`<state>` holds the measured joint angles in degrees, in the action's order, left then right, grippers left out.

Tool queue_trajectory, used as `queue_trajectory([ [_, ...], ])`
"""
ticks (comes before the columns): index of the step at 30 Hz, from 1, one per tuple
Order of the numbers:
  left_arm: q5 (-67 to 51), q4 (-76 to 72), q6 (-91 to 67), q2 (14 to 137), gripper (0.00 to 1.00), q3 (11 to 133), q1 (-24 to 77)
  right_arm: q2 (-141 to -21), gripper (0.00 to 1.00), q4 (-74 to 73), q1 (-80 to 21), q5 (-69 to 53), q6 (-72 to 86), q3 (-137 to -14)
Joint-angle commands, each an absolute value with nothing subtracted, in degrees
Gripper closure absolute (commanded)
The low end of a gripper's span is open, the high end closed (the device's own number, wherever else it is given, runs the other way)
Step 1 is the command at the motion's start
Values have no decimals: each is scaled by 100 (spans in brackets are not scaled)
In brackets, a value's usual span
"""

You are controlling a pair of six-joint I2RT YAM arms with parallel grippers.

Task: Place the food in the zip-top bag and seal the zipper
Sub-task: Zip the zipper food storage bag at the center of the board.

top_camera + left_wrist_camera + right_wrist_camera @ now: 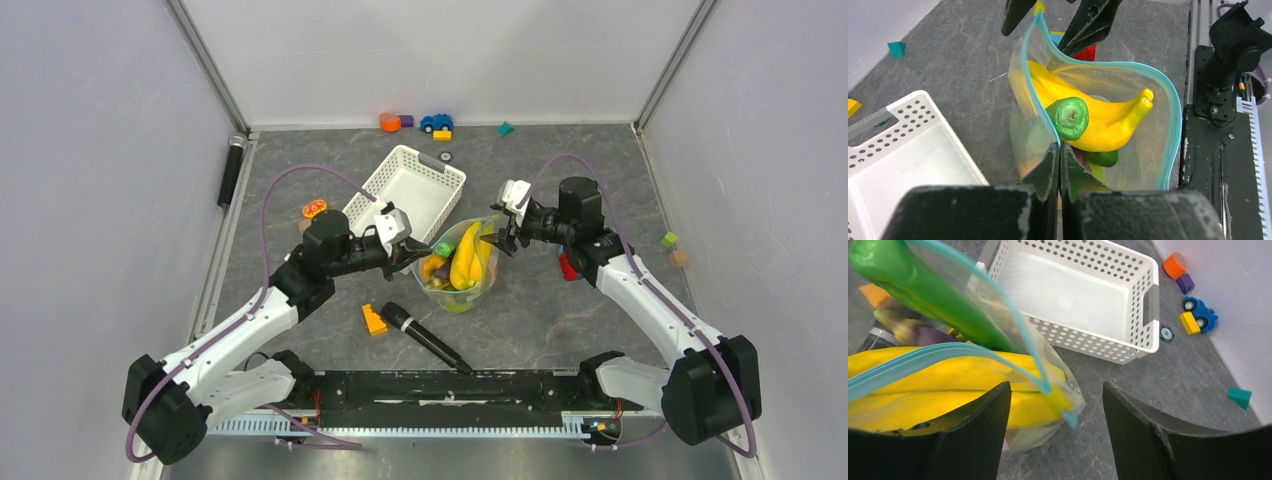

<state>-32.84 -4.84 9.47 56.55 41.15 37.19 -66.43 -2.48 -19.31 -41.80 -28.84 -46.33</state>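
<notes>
The zip-top bag [458, 268] lies mid-table with its mouth open. It holds yellow bananas [1108, 122], a green cucumber [1068, 117], a purple eggplant [912, 332] and other green food low down. My left gripper [1059, 151] is shut on the near end of the bag's rim, pinching the light-blue zipper [1169, 125]. My right gripper [1056, 389] stands open at the bag's far end. The zipper's end with a small yellow tab [1058, 399] hangs loose between its fingers, and neither finger pinches it. In the top view, the left gripper [413, 252] and right gripper [503, 236] flank the bag.
A white slotted basket [405, 190] sits just behind the bag. A black microphone [425, 335] and an orange block [374, 318] lie in front of it. Small blocks and a blue toy car [436, 122] line the back wall. A red block [567, 266] sits under the right arm.
</notes>
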Motion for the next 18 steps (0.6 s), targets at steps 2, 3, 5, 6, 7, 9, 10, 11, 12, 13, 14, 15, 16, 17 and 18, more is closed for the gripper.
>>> queue_trajectory([
  [2,-3547,-711,1333,5555,98,4070,3705,-6425,40,-343,-1898,-5016,-3413,-4758],
  [3,-3527,-719,1332,5554,98,4075,3700,-6370,50,-400,-1894,-5146,-3504,-4735],
  [5,-3463,-721,1319,5554,98,4080,3700,-6261,79,-472,-1898,-5236,-3594,-4692],
  [6,-3402,-727,1310,5547,98,4083,3700,-6228,91,-501,-1896,-5253,-3603,-4677],
  [7,-3350,-729,1293,5540,98,4084,3700,-6184,98,-537,-1892,-5296,-3619,-4651],
  [9,-3174,-743,1231,5503,94,4087,3700,-6102,100,-545,-1898,-5334,-3616,-4602],
  [10,-3056,-762,1188,5478,88,4087,3701,-6066,100,-529,-1898,-5350,-3569,-4597],
  [11,-2971,-785,1150,5451,84,4079,3701,-6027,100,-467,-1898,-5361,-3489,-4597],
  [12,-2891,-791,1118,5414,76,4087,3701,-5997,100,-380,-1898,-5348,-3304,-4604],
  [13,-2831,-791,1076,5376,60,4108,3705,-5963,100,-260,-1898,-5303,-3100,-4613],
  [14,-2805,-799,1043,5345,55,4133,3701,-5926,100,-122,-1897,-5255,-2920,-4620],
  [15,-2812,-791,1040,5306,48,4152,3700,-5880,100,-38,-1897,-5151,-2647,-4614],
  [16,-2821,-791,1054,5268,30,4190,3700,-5850,100,262,-1901,-5028,-2408,-4627],
  [17,-2813,-798,1055,5233,7,4231,3701,-5820,100,389,-1899,-4836,-2107,-4659],
  [18,-2791,-791,1076,5212,1,4314,3706,-5798,100,466,-1893,-4663,-1848,-4713],
])
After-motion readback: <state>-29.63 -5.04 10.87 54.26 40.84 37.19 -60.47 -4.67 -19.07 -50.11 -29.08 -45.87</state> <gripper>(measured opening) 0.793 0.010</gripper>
